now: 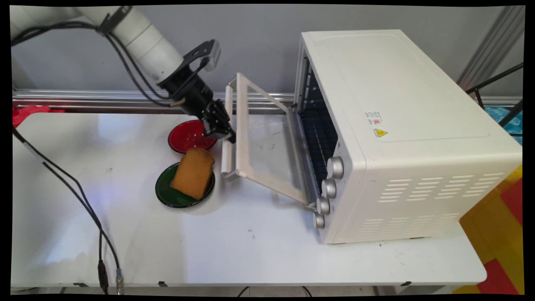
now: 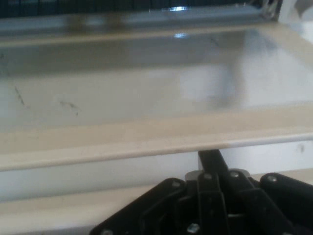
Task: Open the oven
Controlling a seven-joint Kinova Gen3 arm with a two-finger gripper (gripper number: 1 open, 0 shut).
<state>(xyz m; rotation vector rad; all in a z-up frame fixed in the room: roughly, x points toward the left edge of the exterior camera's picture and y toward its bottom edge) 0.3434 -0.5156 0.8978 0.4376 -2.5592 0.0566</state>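
White table (image 1: 250,251), grey wall behind; toaster oven (image 1: 409,138) sits at the right with its door (image 1: 267,154) hanging half open, and the gripper (image 1: 221,133) is at the door handle (image 1: 227,146), though whether the fingers are clamped on it or apart, can't tell. Any door move should follow the hinge arc, pressing square on the handle, clear of the plates. Green plate (image 1: 167,196) holds a slice of toast (image 1: 192,173); red bowl (image 1: 186,136) just behind it looks bare.

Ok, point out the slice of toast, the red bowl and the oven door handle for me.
toast (image 1: 192,172), main view, middle of the slice
red bowl (image 1: 186,136), main view, its inside
oven door handle (image 1: 225,156), main view, lower part of the bar
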